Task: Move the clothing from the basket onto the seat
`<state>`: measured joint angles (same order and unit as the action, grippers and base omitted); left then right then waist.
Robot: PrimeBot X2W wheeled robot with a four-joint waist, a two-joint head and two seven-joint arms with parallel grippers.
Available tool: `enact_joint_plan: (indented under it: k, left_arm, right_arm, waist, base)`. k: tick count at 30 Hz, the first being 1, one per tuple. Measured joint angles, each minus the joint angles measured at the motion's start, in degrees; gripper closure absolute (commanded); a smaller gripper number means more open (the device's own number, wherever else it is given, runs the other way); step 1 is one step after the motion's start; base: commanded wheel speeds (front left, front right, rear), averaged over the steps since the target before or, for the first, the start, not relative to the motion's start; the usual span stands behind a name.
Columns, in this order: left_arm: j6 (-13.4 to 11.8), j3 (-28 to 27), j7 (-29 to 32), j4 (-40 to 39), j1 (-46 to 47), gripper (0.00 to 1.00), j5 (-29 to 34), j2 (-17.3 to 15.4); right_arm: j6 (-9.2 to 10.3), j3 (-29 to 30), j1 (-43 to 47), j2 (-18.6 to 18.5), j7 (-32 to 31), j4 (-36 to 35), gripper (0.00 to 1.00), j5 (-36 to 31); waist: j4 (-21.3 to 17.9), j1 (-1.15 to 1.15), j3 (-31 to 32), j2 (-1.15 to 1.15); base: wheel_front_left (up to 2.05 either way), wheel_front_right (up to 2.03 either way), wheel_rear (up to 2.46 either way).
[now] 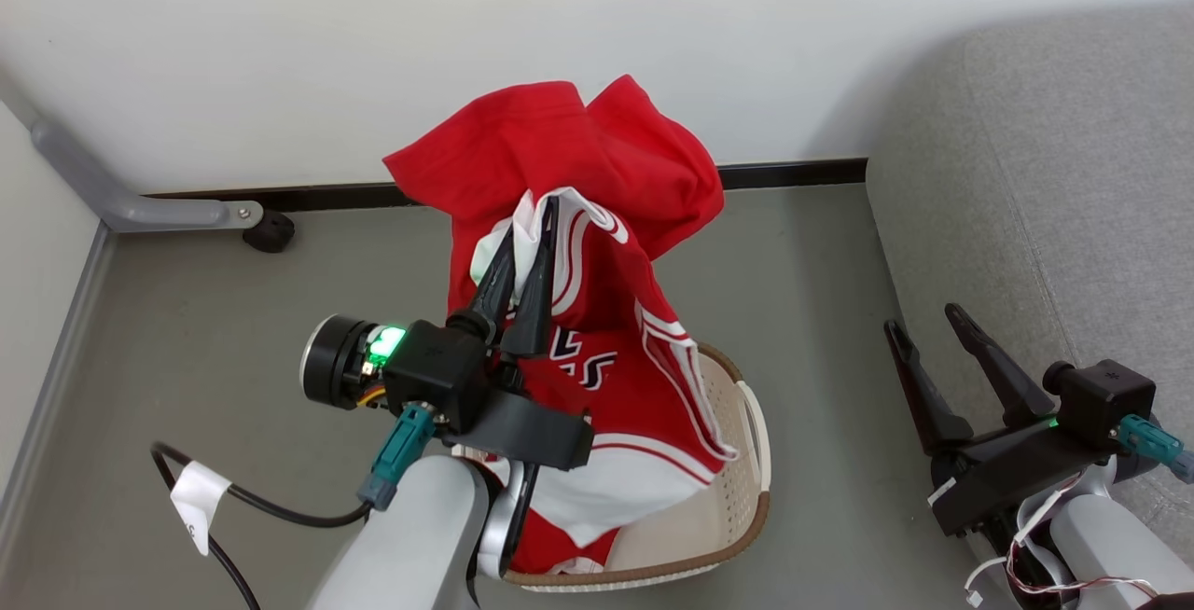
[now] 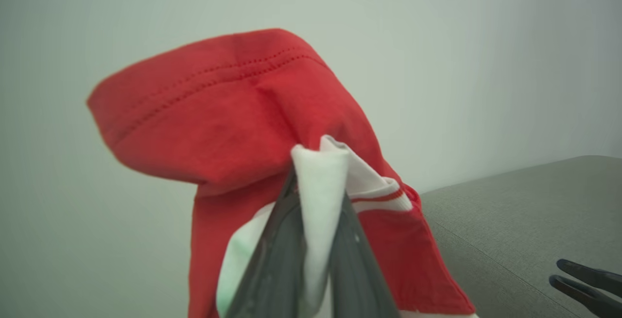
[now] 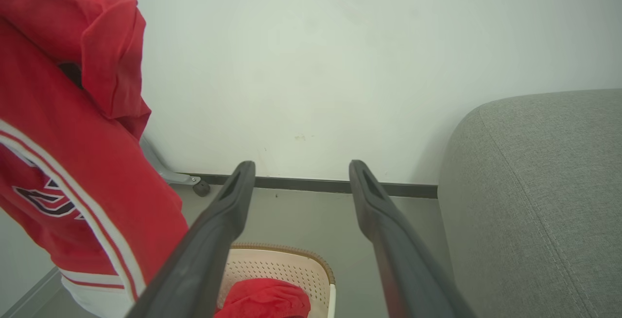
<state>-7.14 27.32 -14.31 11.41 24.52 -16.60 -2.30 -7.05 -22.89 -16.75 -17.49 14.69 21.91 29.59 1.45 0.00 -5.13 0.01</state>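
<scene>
Closest to the head camera is the left gripper [image 1: 532, 218], its fingers [image 1: 536, 298] pointing up and away toward the wall [image 1: 373, 32]. They are pressed together on a bunched white edge of the jersey [image 1: 606, 330]. The left wrist view shows that white fold [image 2: 318, 182] clamped between the two dark fingers [image 2: 277, 259].

From this pinch the jersey hangs lengthwise, long axis vertical. The striped trim and black lettering run down it, and its white bottom band [image 1: 606, 498] points down into the basket [image 1: 742, 461]. Whether that band touches the basket cannot be told. Red cloth with a stitched hem [image 2: 209, 99] flops over the fingertips; I cannot tell whether it belongs to the jersey or is a second garment. In the right wrist view another red bundle [image 3: 265, 301] lies inside the basket [image 3: 291, 267].

On the floor [image 1: 233, 311], the basket stands a little out from the wall's black skirting [image 1: 793, 173]. The seat [image 1: 1045, 172] rises on the robot's right, its rounded edge running toward the wall. A strip of bare floor separates it from the basket.

Over that edge hovers the right gripper [image 1: 922, 318], fingers spread wide and holding nothing. To the left, a grey bracket [image 1: 121, 204] sits beside the side wall and a black cable [image 1: 252, 498] hangs from the left arm.
</scene>
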Motion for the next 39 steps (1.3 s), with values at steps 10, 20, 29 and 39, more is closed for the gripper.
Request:
enact_joint_plan:
  k: [10, 20, 29, 39]
  left_arm:
    - [0.0, -0.13, 0.0, -1.54, 0.08, 1.0, 1.09, -0.01]
    - [0.0, 0.79, 0.0, -1.78, 1.18, 1.0, 1.77, -0.02]
    - [0.0, 3.52, 0.0, -3.07, 2.36, 1.0, 1.96, -0.12]
    - [0.0, 5.9, 0.0, -3.74, 3.43, 1.0, 1.53, -0.16]
  right_arm:
    - [-0.02, -1.0, -0.09, 0.12, 0.01, -1.31, 0.0, -1.41]
    - [-0.02, -11.48, -3.26, -1.26, 0.01, -8.54, 0.0, -1.41]
    - [-0.02, -20.93, -7.71, -3.64, 0.01, -10.72, 0.0, -2.19]
    - [-0.03, -24.73, -12.41, -3.31, 0.01, -8.01, 0.0, -3.92]
  waist:
    - [-0.11, 0.0, -0.53, 0.0]
    - [0.05, 0.0, -0.99, 0.0]
    - [0.71, 0.0, -1.3, 0.0]
    - [2.58, 0.0, -2.13, 0.0]
  base:
    - [0.0, 0.0, 0.0]
    - [0.0, 0.0, 0.0]
    - [0.0, 0.0, 0.0]
    - [0.0, 0.0, 0.0]
